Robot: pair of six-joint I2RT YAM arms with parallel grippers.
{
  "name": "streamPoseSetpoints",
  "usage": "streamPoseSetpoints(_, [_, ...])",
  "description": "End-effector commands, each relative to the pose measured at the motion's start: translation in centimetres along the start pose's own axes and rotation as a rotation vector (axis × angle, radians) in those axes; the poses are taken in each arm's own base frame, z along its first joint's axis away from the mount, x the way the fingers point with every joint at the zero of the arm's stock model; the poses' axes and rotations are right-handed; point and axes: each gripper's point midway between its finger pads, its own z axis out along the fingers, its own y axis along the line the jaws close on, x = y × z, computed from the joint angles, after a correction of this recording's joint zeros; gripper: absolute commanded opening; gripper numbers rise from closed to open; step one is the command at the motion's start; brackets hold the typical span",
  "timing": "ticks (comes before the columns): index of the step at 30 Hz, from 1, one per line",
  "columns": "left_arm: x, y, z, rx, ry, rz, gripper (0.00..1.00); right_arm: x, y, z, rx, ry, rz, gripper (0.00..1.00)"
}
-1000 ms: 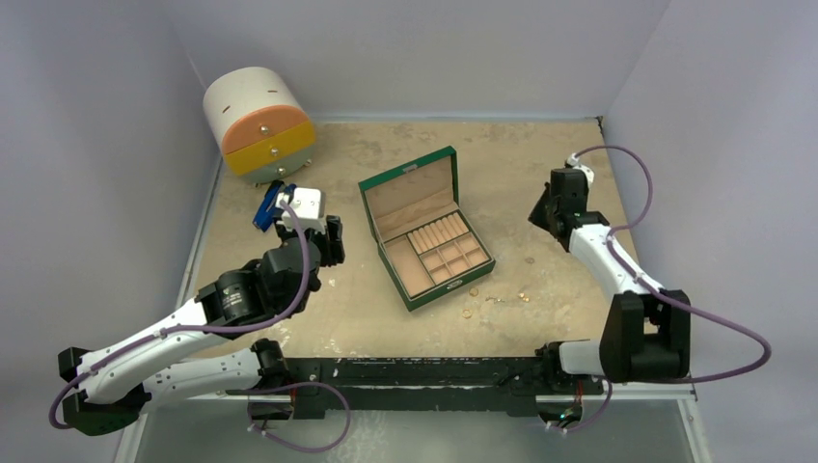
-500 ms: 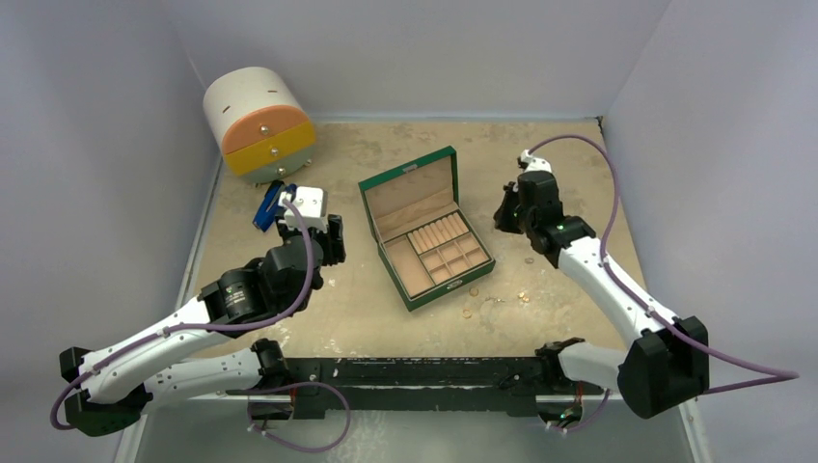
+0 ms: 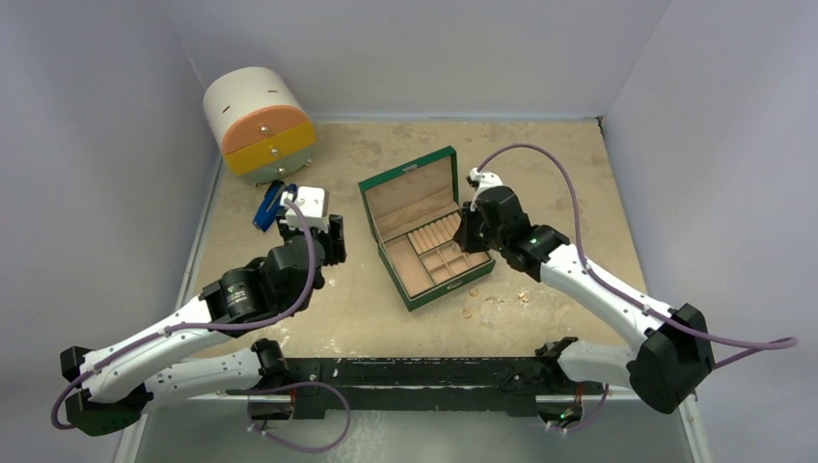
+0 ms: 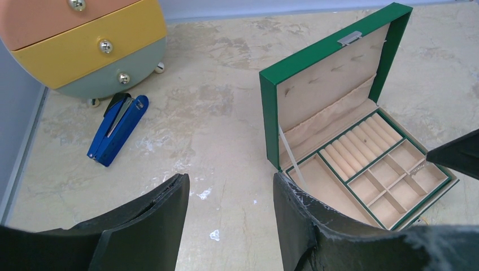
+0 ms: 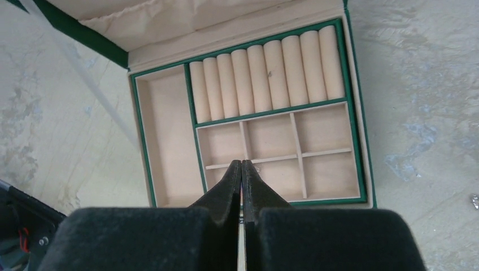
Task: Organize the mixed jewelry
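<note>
The green jewelry box (image 3: pixel 409 175) stands open mid-table; its beige compartments look bare. It also shows in the left wrist view (image 4: pixel 270 113) and the right wrist view (image 5: pixel 362 141). Several tiny gold pieces (image 3: pixel 467 313) and a thin silvery piece (image 3: pixel 496 299) lie on the table just in front of and to the right of the box. My right gripper (image 3: pixel 464 229) hovers over the box's small compartments, its tips (image 5: pixel 242 164) pressed shut; a small silvery piece shows at them. My left gripper (image 3: pixel 329 239) is open and empty (image 4: pixel 231 189) left of the box.
A round drawer unit (image 3: pixel 257 122) with orange and yellow drawers stands at the back left. A blue-handled tool (image 3: pixel 265 205) lies just in front of it, and shows in the left wrist view (image 4: pixel 117 129). Walls enclose the table on three sides.
My right arm has swung left from the table's right side until its shut gripper is over the open box. The left arm has stayed put.
</note>
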Motion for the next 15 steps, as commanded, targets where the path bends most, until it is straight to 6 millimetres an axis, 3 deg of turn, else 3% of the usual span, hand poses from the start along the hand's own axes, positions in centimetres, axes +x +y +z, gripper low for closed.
streamPoseSetpoints(1, [-0.4,0.2,0.1,-0.010,-0.014,-0.021,0.56,0.1,1.2,-0.3,-0.023,-0.006,-0.022,0.00])
streamPoseSetpoints(15, [-0.4,0.1,0.2,-0.011,-0.011,-0.019,0.56,3.0,-0.1,1.1,0.045,0.037,-0.002,0.00])
